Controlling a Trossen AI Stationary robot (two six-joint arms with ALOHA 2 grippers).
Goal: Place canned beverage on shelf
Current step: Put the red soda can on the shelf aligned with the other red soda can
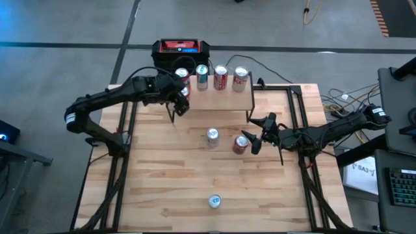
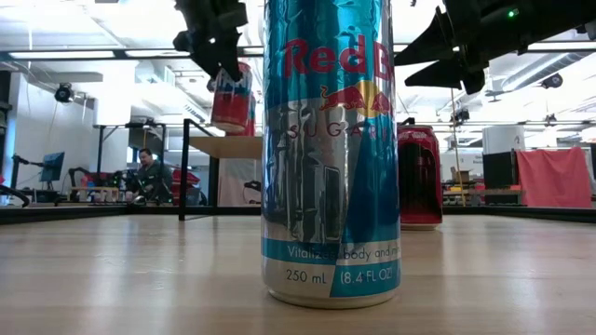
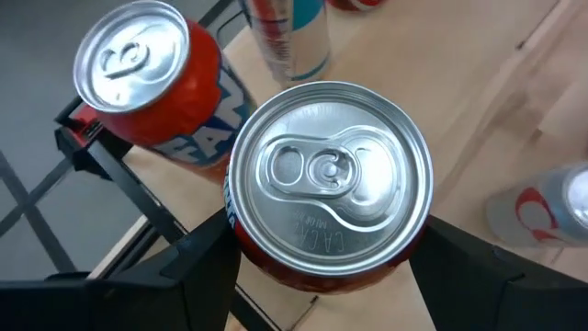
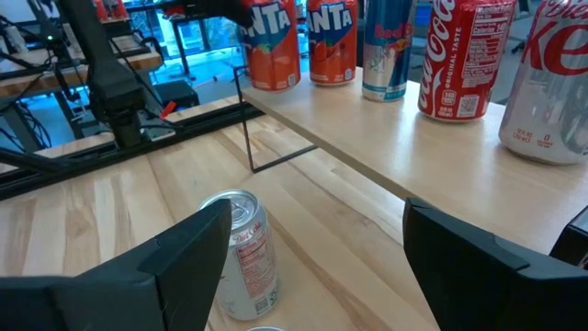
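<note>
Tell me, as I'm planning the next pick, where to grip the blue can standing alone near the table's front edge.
Grip the blue can around its middle, coming in level from the right with the right end effector. It stands upright, tall and slim, with bare table around it.

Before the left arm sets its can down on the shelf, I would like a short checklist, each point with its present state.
1. Left hand grips the orange can: ok, fingers on both sides.
2. Held can upright: ok, lid faces up.
3. Can is over the shelf: cannot tell; it sits near the left edge.
4. Clear of the neighbouring Fanta can: cannot tell; they look close.
5. Right hand is away from the shelf: ok, it waits open over the table near a red can.
</note>
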